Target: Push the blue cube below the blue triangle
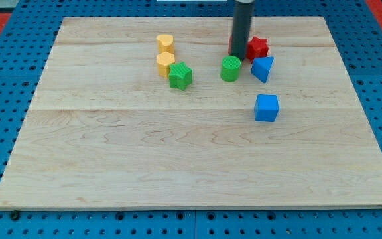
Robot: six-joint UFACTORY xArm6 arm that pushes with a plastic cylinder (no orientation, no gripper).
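Holding nothing, my tip (pixel 240 58) stands upper centre, just behind the green cylinder (pixel 230 68), beside the red star (pixel 258 48). Leftward: two yellow blocks (pixel 166 44) (pixel 165 64), green star (pixel 180 76). Rightward: blue triangle (pixel 262 68), blue cube (pixel 266 107) below it, apart. Smooth wooden board (pixel 144 166) lies open below.

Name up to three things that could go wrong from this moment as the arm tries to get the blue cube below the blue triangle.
1. My tip sits at the view's top among the red block, green cylinder and blue triangle; moving out may knock them.
2. Nudging the triangle would shift the target.
3. The blue cube already lies roughly below the triangle; an off-centre push could send it sideways.
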